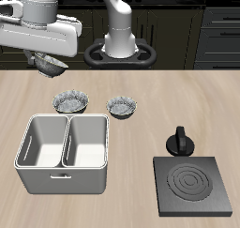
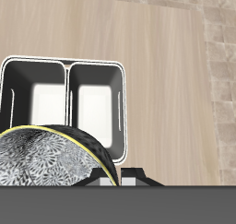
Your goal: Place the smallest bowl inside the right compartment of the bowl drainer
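1. Nearest the front edge, at one front corner of the surface, lies a black square stove plate [image 1: 192, 185] with ringed grooves.
2. Toward the other front corner stands the bowl drainer [image 1: 61, 180], its handle slot facing the front edge. In the wrist view its two wells show pale floors inside the rim [image 2: 64, 64].
3. Just behind the stove plate sits a small black knobbed piece [image 1: 180, 141].
4. Past the drainer, near the middle of the surface, sit two fluted bowls apart from each other: the larger fluted bowl [image 1: 70, 102] and a mid-sized fluted bowl [image 1: 122, 106].
5. Farthest back, above the back edge, the gripper [image 1: 45, 59] hangs in the air with its jaws closed on the smallest bowl [image 1: 49, 65], which is tilted. It is well clear of the surface and well apart from the drainer's right compartment. The wrist view shows its patterned inside close up [image 2: 46, 159].
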Available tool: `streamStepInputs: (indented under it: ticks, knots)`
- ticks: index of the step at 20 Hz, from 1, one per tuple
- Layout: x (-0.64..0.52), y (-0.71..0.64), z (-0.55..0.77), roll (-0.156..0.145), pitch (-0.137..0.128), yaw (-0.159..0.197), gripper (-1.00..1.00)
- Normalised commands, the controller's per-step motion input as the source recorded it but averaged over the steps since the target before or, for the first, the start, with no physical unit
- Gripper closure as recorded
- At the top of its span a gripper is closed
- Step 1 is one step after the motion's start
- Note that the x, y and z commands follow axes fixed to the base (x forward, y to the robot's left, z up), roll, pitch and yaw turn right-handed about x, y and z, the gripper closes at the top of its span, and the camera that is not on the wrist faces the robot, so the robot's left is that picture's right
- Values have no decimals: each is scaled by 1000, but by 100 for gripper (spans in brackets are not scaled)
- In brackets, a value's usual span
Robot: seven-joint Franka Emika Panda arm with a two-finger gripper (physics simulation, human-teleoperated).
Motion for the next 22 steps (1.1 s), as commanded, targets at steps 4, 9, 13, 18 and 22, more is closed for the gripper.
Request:
streamStepInputs:
  ticks: [4, 9, 13, 18, 22]
  knots:
    - [165, -74, -115, -16, 17, -11, 100]
    - [80, -95, -105, -16, 4, -22, 100]
    - [-29, -62, -139, 3, 11, -54, 100]
    - [-35, 18, -182, 20, 5, 27, 100]
    - [46, -224, -257, -30, 35, -24, 100]
